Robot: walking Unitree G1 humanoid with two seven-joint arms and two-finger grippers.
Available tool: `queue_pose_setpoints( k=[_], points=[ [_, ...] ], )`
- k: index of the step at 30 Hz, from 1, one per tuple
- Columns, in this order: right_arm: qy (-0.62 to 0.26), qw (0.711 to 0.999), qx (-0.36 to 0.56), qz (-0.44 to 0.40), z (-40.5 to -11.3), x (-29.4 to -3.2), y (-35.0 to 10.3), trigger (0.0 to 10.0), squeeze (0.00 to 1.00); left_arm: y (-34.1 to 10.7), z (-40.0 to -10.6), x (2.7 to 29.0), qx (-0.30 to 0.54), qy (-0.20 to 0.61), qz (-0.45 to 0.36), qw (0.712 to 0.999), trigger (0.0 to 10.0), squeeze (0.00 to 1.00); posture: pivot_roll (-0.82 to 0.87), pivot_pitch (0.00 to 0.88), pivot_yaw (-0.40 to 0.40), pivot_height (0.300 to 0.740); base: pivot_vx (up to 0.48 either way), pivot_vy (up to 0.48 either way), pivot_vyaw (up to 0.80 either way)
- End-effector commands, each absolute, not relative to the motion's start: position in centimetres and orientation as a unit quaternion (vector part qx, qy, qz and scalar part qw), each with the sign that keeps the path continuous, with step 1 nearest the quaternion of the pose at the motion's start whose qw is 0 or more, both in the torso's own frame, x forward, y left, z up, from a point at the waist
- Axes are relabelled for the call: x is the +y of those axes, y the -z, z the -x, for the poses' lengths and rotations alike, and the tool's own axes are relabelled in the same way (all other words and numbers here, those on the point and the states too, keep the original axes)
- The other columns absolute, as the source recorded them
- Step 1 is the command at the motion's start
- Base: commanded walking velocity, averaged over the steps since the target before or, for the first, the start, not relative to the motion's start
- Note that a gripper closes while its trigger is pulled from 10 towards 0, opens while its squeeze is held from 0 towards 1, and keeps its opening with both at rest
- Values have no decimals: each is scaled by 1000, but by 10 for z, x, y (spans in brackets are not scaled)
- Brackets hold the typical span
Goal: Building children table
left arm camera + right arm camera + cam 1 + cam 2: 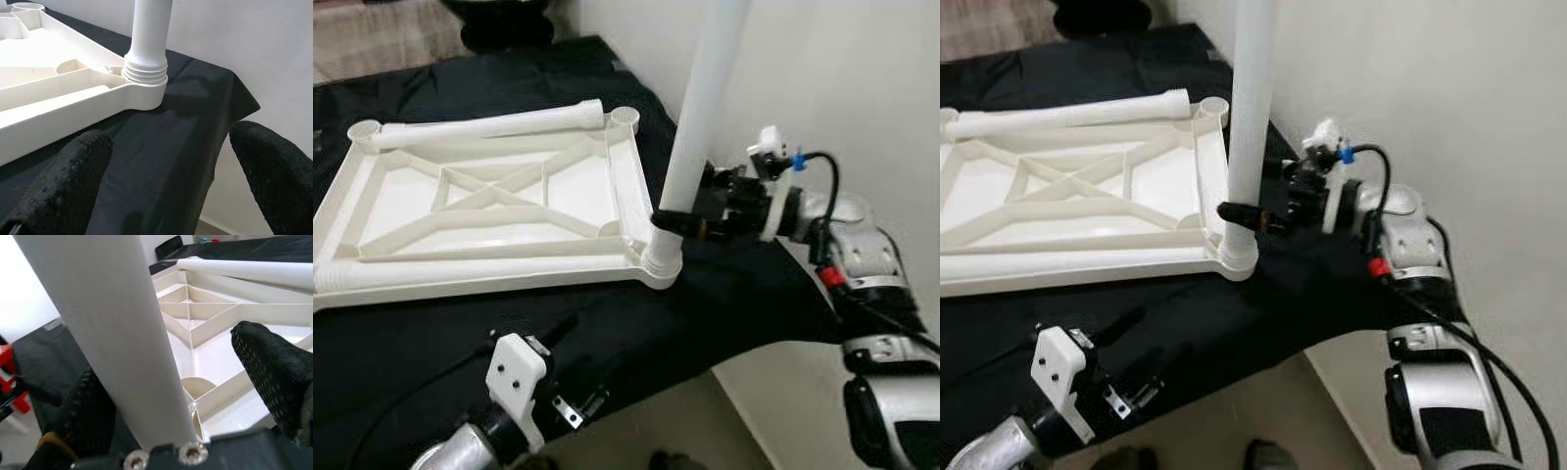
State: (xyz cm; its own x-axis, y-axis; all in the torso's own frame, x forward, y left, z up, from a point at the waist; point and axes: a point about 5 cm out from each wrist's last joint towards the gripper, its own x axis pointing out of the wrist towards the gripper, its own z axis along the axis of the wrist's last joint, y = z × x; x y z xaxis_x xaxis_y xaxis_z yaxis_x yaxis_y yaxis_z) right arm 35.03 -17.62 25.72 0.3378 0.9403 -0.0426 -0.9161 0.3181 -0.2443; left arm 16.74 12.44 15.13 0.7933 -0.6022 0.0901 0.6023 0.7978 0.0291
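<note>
A white plastic tabletop (626, 186) lies upside down on a black cloth. One white leg (705, 108) stands upright in its near right corner socket (661, 262). My right gripper (674, 221) reaches around the leg just above the socket. It is open: the leg rests against one finger (90, 416), and the other finger (274, 377) stands off it. Two more legs lie flat, one along the far edge (489, 125) and one along the near edge (460, 266). My left gripper (166, 147) hovers open and empty over the cloth, short of the socket corner.
The black cloth (636, 333) drapes over the table's near edge and right corner. A white wall (862, 78) runs close along the right side. A dark object (499, 20) stands beyond the table's far end. Pale floor (666, 421) shows below.
</note>
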Motion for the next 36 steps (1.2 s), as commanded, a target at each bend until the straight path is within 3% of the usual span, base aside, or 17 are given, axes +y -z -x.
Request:
queue_pose_setpoints(
  k=[1, 2, 10, 16, 19, 21, 22, 23, 24, 25, 26, 28, 29, 30, 32, 33, 36],
  points=[
    [-574, 809, -53, 117, -351, -179, -258, 5255, 0, -150, -164, 126, -37, 320, 1, 947, 10000, 0, 96, 272, -46, 740, 0, 0, 0],
    [-589, 799, -53, 110, -352, -180, -263, 0, 0, -152, -164, 126, -35, 320, 2, 947, 10000, 0, 96, 280, -47, 740, 0, 0, 0],
    [-612, 783, -49, 104, -353, -184, -266, 0, 0, -155, -163, 125, -31, 321, 4, 947, 10000, 0, 86, 288, -47, 740, 0, 0, 0],
    [-599, 793, -48, 103, -352, -191, -262, 0, 0, -157, -164, 123, -32, 323, 7, 946, 10000, 0, 71, 293, -51, 740, 0, 0, 0],
    [-560, 818, -51, 119, -355, -198, -263, 0, 0, -157, -165, 122, -33, 324, 8, 946, 10000, 0, 55, 291, -56, 740, 0, 0, 0],
    [-478, 866, -45, 143, -359, -211, -262, 0, 0, -157, -165, 121, -33, 324, 10, 945, 10000, 0, 47, 286, -73, 740, 0, 0, 0],
    [-478, 866, -45, 143, -359, -211, -262, 0, 0, -157, -165, 121, -33, 324, 10, 945, 10000, 0, 47, 286, -73, 740, 0, 0, 0],
    [-368, 920, -33, 135, -361, -224, -255, 0, 0, -156, -165, 120, -33, 324, 11, 945, 10000, 0, 37, 282, -97, 740, 0, 0, 0],
    [-175, 975, -25, 132, -355, -237, -240, 0, 0, -152, -166, 120, -30, 324, 13, 945, 10000, 0, 34, 237, -167, 740, 0, 0, 0],
    [-175, 975, -25, 132, -355, -237, -240, 0, 0, -152, -166, 120, -30, 324, 13, 945, 10000, 0, 34, 237, -167, 740, 0, 0, 0],
    [-22, 991, -17, 130, -343, -252, -227, 0, 0, -148, -166, 120, -27, 324, 14, 946, 10000, 0, 24, 218, -157, 740, 0, 0, 0],
    [71, 989, -11, 129, -332, -262, -219, 0, 0, -145, -167, 120, -25, 324, 14, 946, 10000, 0, 24, 218, -157, 740, 0, 0, 0],
    [71, 989, -11, 129, -332, -262, -219, 0, 0, -145, -167, 120, -25, 324, 14, 946, 10000, 0, 24, 218, -157, 740, 0, 0, 0],
    [39, 992, 59, 102, -313, -209, -167, 0, 0, -139, -172, 120, -21, 318, 9, 948, 10000, 0, -6, 146, -141, 740, 0, 0, 0],
    [-46, 995, 66, 53, -314, -131, -145, 0, 0, -128, -183, 120, -15, 316, 2, 949, 10000, 0, 1, 88, -125, 740, 0, 0, 0],
    [-63, 995, 62, 37, -319, -112, -143, 0, 0, -124, -188, 120, -12, 317, 2, 948, 10000, 0, 9, 71, -126, 740, 0, 0, 0],
    [-69, 996, 58, 24, -327, -105, -144, 0, 0, -122, -190, 120, -9, 319, 1, 948, 10000, 0, 17, 62, -130, 740, 0, 0, 0]
  ],
)
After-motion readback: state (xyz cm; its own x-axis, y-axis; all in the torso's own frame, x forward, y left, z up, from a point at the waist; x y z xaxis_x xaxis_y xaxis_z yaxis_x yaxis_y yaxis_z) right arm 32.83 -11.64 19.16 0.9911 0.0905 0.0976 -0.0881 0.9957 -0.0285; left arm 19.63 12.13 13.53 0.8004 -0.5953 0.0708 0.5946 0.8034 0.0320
